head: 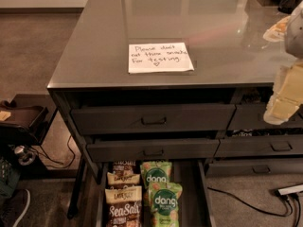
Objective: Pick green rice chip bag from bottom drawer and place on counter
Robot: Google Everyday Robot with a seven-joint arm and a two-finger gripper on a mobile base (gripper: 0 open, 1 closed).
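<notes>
The bottom drawer [203,197] is pulled out at the bottom of the view, with snack bags in two rows. Two green "dang" rice chip bags stand in its right row, one behind [155,173] and one in front [165,203]. The counter [199,18] is the glossy grey cabinet top above, with a white handwritten note [160,57] near its front edge. My gripper [284,100] is a blurred cream shape at the right edge, level with the counter's front edge, high above the drawer and far right of the bags. It holds nothing that I can see.
Brown sea-salt snack bags [123,207] fill the drawer's left row. Two shut grey handled drawers [154,119] sit above it, with more drawers to the right [279,145]. A power strip and cables [289,190] lie on the floor at the right. Dark equipment [19,122] stands at the left.
</notes>
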